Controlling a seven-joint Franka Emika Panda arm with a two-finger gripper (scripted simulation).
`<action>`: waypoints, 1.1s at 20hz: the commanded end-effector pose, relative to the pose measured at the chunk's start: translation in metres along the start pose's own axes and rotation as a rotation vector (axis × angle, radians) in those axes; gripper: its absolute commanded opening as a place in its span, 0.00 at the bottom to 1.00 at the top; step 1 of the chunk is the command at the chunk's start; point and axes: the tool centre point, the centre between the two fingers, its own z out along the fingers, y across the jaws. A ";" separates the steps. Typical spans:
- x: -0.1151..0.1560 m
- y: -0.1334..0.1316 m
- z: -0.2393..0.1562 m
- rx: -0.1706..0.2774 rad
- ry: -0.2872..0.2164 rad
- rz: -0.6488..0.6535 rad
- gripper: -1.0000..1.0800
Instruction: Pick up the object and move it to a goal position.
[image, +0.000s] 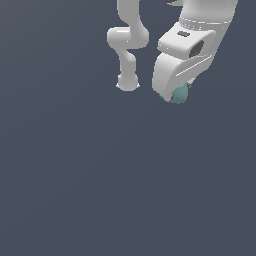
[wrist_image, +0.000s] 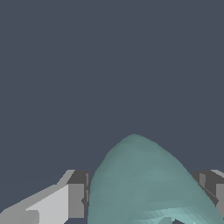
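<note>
Wrist view shows my gripper (wrist_image: 142, 199) closed on the object (wrist_image: 144, 183), a smooth teal-green lump, rounded like a shell and tapering to a blunt tip, wedged between my grey fingers (wrist_image: 76, 197) with both pads against it.

Plain dark slate-grey floor (image: 75, 190)

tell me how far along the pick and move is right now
Done: the gripper has reached the teal object, which sits between the two fingers in the wrist view. In hand: the grasp appears closed on it, though contact on the far side isn't clear. Left: carrying it to the goal; no goal marker shows in either view, so I can't tell how far remains or whether it is lifted.
</note>
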 end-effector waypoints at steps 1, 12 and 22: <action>0.008 -0.005 -0.019 0.001 -0.001 0.001 0.00; 0.036 -0.022 -0.081 0.001 -0.001 0.002 0.00; 0.051 -0.031 -0.113 0.001 -0.001 0.002 0.00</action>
